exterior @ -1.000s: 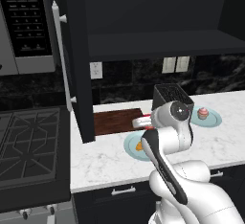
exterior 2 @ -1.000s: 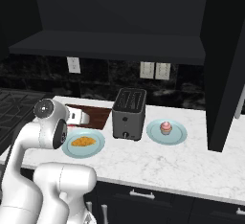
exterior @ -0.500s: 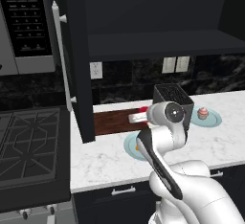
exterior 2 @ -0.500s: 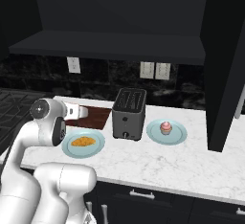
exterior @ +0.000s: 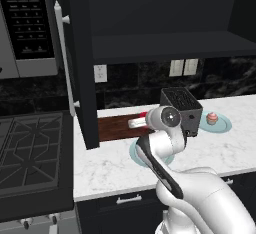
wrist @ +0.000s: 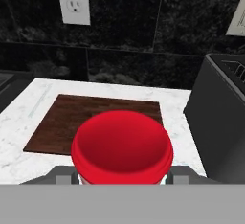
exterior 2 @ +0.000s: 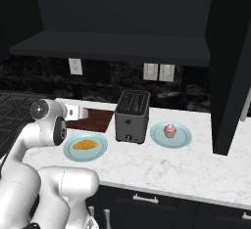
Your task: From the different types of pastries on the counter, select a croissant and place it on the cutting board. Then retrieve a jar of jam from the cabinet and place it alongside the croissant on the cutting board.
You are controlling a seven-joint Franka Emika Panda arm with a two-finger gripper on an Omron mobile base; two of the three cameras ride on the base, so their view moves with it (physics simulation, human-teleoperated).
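tool (wrist: 122, 177) pinching red jar of jam (wrist: 122, 146), held above cutting board (wrist: 76, 117). board bare, near tabletop (exterior 2: 206, 164) back edge, between open cabinet (exterior: 85, 78) door and toaster (exterior 2: 131, 116). croissant (exterior 2: 85, 145) on blue plate (exterior 2: 100, 149) near front edge, by toaster. cupcake (exterior 2: 170, 130) on second plate, toaster's other side.
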